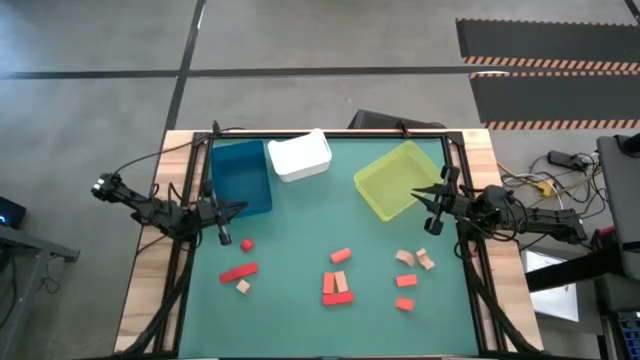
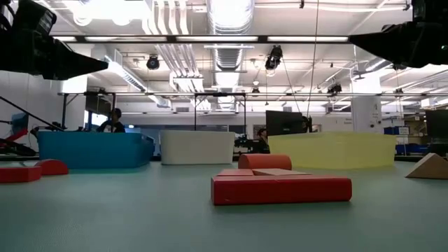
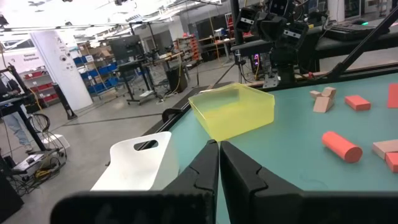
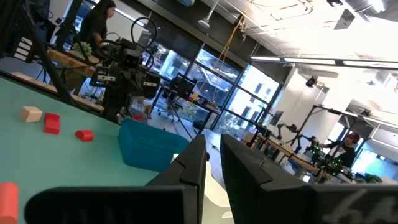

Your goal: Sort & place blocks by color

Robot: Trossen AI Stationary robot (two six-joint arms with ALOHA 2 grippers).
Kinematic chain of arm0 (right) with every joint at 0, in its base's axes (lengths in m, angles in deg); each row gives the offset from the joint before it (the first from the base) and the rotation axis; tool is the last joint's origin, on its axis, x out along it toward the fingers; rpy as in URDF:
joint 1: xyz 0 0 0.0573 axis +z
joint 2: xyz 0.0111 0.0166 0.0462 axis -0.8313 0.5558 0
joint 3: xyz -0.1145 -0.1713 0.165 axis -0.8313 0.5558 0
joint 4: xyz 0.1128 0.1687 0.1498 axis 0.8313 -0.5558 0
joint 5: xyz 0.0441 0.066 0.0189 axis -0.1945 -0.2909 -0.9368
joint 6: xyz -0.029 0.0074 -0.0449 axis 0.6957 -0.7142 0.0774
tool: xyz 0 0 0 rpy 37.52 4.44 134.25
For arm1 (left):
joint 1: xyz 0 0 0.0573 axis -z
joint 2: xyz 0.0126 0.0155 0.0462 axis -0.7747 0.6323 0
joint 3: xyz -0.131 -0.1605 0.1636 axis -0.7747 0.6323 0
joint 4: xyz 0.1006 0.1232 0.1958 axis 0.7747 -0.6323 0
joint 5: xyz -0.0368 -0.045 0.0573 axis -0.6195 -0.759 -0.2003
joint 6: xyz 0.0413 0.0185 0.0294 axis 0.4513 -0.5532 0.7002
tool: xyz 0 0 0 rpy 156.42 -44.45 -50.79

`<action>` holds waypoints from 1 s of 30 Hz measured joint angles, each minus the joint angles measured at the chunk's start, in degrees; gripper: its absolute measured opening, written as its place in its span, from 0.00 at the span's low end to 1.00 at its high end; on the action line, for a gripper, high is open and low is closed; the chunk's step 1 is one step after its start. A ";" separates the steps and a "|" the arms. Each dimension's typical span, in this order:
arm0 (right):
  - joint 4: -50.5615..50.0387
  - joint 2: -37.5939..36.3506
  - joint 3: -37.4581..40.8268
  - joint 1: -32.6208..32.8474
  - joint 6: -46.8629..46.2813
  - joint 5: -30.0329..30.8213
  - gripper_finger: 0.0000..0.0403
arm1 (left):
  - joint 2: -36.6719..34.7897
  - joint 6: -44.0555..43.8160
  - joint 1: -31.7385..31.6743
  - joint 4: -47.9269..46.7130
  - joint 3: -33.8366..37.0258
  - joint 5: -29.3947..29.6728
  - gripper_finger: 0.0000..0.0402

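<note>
Both the left claw (image 1: 222, 236) and right claw (image 1: 428, 226) hover clenched, seemingly empty, beside scattered blocks (image 1: 337, 288) on the tabletop (image 1: 300, 320).

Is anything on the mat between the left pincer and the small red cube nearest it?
Nothing visible. In the high view the left pincer sits shut at the mat's left edge, beside the blue bin, and the small red cube lies just past its tip with only bare green mat between them.
</note>
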 joint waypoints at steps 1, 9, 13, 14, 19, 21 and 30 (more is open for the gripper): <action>0.02 0.00 0.00 0.00 0.02 0.02 0.10 | 0.00 0.00 0.00 -0.02 0.00 0.01 0.00; 0.01 0.00 0.00 0.00 0.00 0.01 0.10 | 0.00 0.00 0.00 -0.01 0.00 0.00 0.00; 0.00 -0.02 0.00 0.00 0.02 0.00 0.10 | 0.00 0.00 0.00 0.00 -0.01 0.00 0.00; 0.01 -0.01 0.00 0.00 0.01 0.02 0.10 | 0.00 0.00 0.00 0.00 0.00 0.01 0.00; 0.02 0.00 0.00 0.00 0.00 0.01 0.10 | 0.00 0.36 0.01 0.00 -0.01 0.01 0.00; 0.02 -0.02 0.00 0.00 0.00 0.00 0.10 | 0.00 0.11 0.00 0.01 -0.01 0.01 0.00; 0.02 -0.02 0.00 0.02 -10.82 -1.47 0.10 | 0.00 -30.97 0.01 0.75 -0.01 -4.17 0.00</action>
